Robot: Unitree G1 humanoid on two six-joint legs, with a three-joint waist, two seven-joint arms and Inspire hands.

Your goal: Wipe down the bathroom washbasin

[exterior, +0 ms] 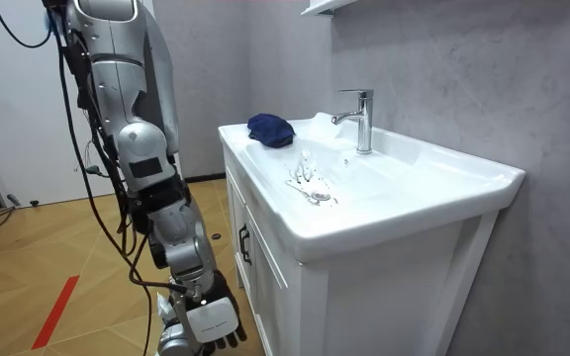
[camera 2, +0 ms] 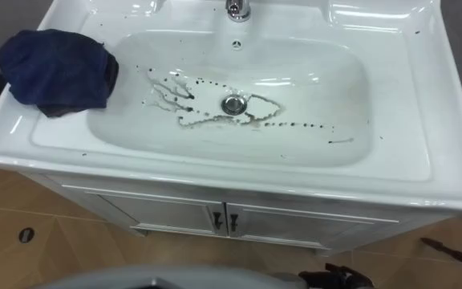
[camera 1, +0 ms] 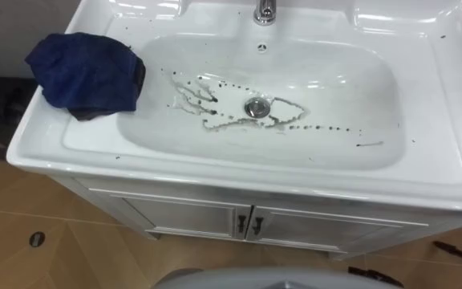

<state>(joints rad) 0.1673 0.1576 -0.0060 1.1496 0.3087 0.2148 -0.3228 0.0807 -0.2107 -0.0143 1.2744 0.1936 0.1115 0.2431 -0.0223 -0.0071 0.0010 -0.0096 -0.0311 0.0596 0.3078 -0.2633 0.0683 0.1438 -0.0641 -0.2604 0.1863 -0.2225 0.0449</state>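
A white basin (camera 1: 447, 120) lies just below me, its bowl marked with dark streaks and specks (camera 1: 215, 104) around the drain (camera 1: 256, 107). A crumpled dark blue cloth (camera 1: 87, 72) rests on the basin's left rim, partly over the bowl's edge; no hand touches it. In the room view I stand upright in front of the basin cabinet. My right hand (exterior: 211, 321) hangs low beside the cabinet with relaxed fingers and holds nothing.
A chrome faucet (camera 1: 265, 11) rises at the back middle of the basin. Under the basin a white cabinet with two handled doors (camera 1: 247, 223) stands on a wooden floor. A grey wall backs the basin (exterior: 443, 79).
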